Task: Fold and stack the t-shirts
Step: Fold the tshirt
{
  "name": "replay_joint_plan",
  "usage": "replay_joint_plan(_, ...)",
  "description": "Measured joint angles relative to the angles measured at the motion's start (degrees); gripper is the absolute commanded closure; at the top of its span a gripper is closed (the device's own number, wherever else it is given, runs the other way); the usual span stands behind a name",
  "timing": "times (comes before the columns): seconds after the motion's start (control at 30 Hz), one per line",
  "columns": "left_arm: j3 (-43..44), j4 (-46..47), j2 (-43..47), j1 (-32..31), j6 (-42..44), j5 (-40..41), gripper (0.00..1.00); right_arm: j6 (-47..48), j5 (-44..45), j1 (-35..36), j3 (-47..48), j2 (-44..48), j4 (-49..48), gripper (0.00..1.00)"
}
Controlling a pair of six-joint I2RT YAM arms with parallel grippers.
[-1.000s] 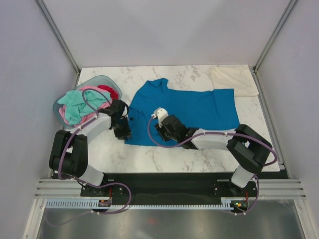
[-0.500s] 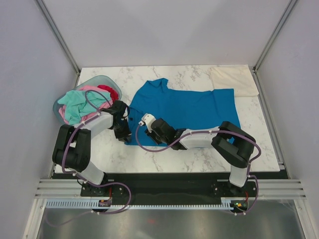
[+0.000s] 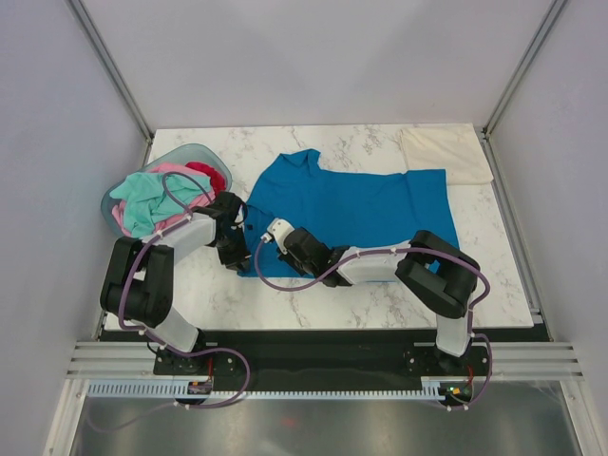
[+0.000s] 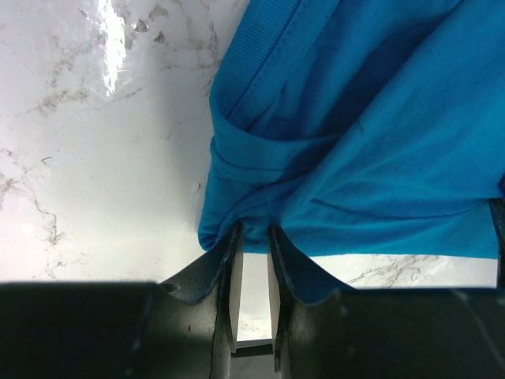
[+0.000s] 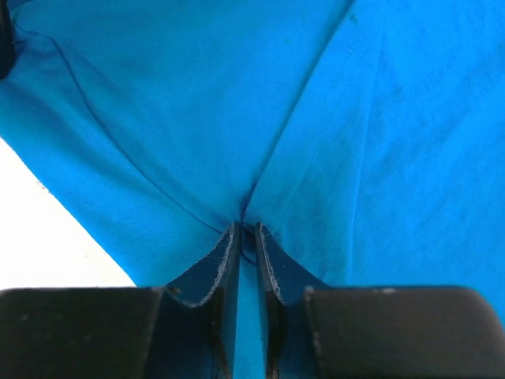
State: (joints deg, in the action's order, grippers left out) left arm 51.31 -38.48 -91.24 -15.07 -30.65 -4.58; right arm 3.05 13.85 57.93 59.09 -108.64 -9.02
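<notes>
The bright blue t-shirt (image 3: 356, 204) lies spread across the middle of the marble table. At its near-left corner, my left gripper (image 3: 234, 251) is part open at its edge, and the left wrist view shows bunched blue cloth just beyond the left gripper's fingertips. Just to the right, my right gripper (image 3: 288, 258) is on the shirt's near edge. In the right wrist view the right gripper (image 5: 246, 229) is shut on a raised fold of the blue cloth (image 5: 197, 103). A folded cream t-shirt (image 3: 446, 152) rests at the back right corner.
A pale blue-grey basket (image 3: 180, 149) stands at the left edge with mint green (image 3: 142, 199), pink (image 3: 176, 171) and red (image 3: 211, 175) shirts heaped inside. Bare marble (image 3: 380, 294) shows along the near edge. The enclosure's posts and walls stand round the table.
My right arm has slid left along the shirt's near edge, and its jaws have closed on a fold of blue cloth. The left gripper has closed a little at the shirt's corner.
</notes>
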Motion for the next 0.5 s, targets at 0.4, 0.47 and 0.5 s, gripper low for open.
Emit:
replay_joint_plan(0.4,0.1,0.0,-0.1,0.0,0.0,0.0,0.74,-0.2,0.8,0.0,0.0,0.0,0.0,0.73)
replay_joint_plan(0.47,0.1,-0.1,-0.1,0.0,0.0,0.1,0.73,-0.3,0.7,0.0,0.0,0.0,0.0,0.71)
replay_joint_plan(0.5,0.1,-0.1,-0.1,0.0,0.0,0.2,0.73,-0.5,0.6,0.0,0.0,0.0,0.0,0.71)
